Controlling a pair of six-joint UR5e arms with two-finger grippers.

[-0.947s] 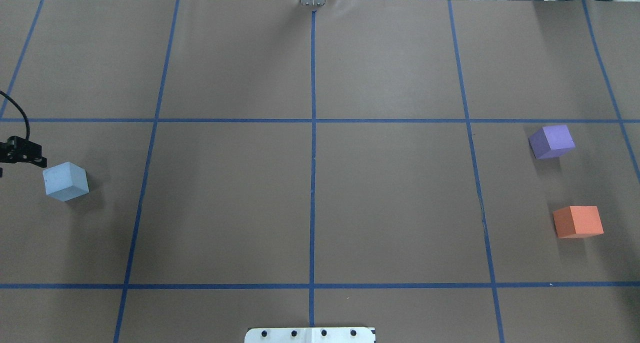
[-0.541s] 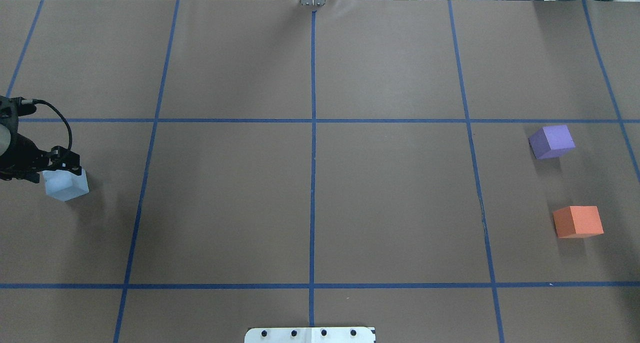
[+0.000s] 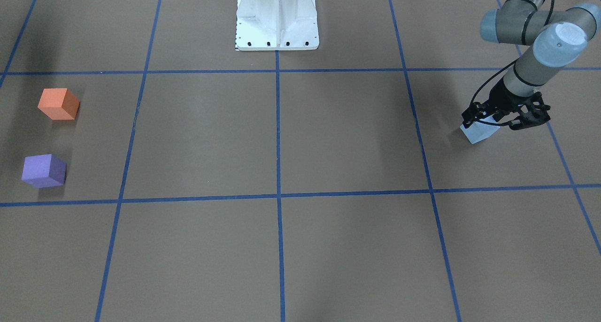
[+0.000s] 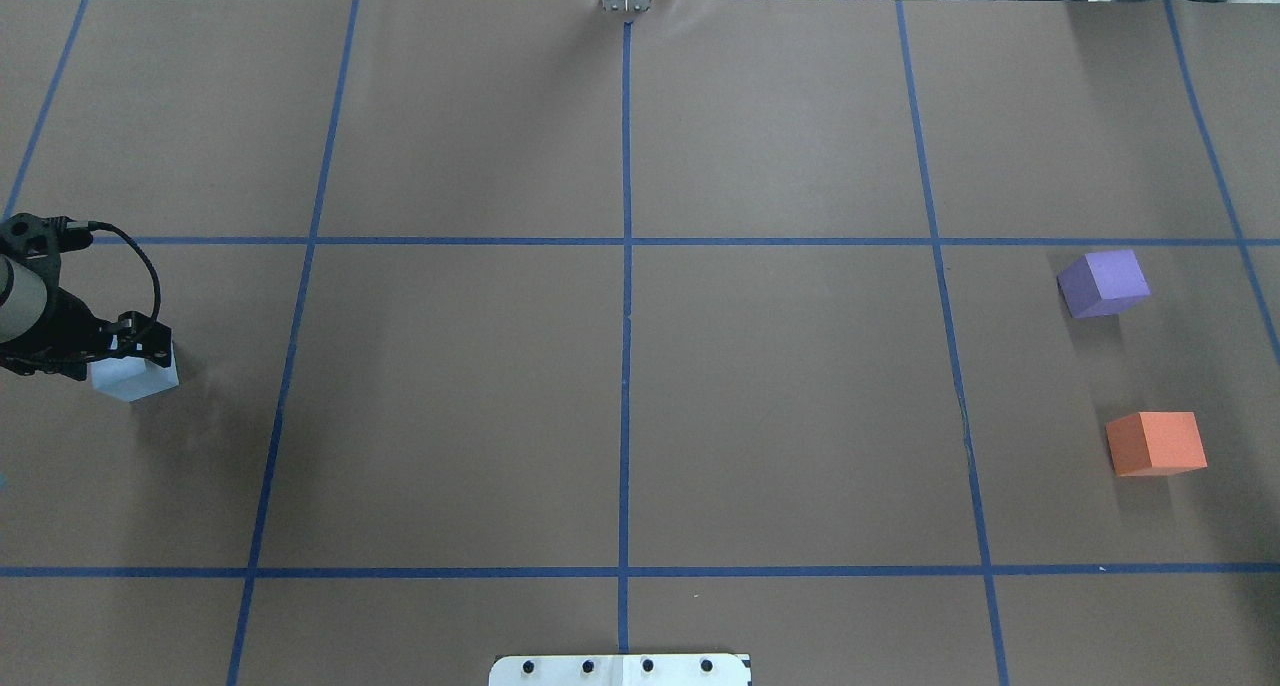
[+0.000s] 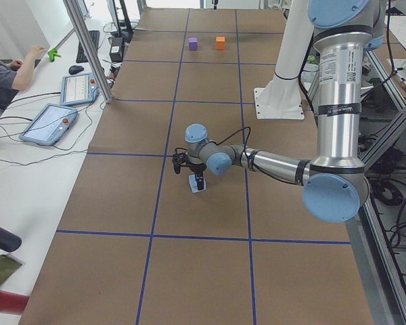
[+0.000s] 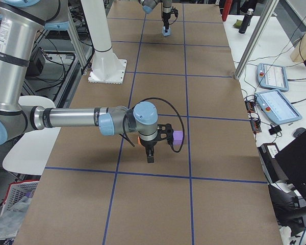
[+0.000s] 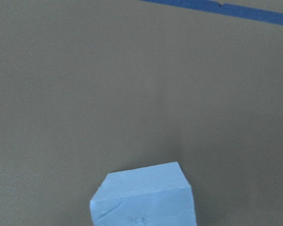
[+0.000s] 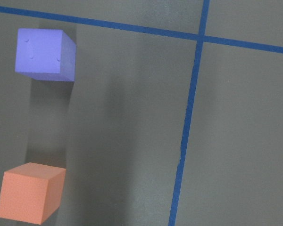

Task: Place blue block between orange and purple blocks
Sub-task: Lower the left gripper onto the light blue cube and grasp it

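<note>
Your left pincer (image 3: 493,120) hung spread over the blue block (image 3: 478,134), which sat ungrasped on the worktop (image 3: 328,139), well apart from the orange block (image 3: 57,104) and purple block (image 3: 43,171). Grasp, carry and placing all remained. I couldn't tell the right pincer's state.

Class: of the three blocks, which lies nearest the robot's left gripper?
The blue block: the left gripper is right at its top. The orange block and purple block lie at the table's opposite end.
</note>
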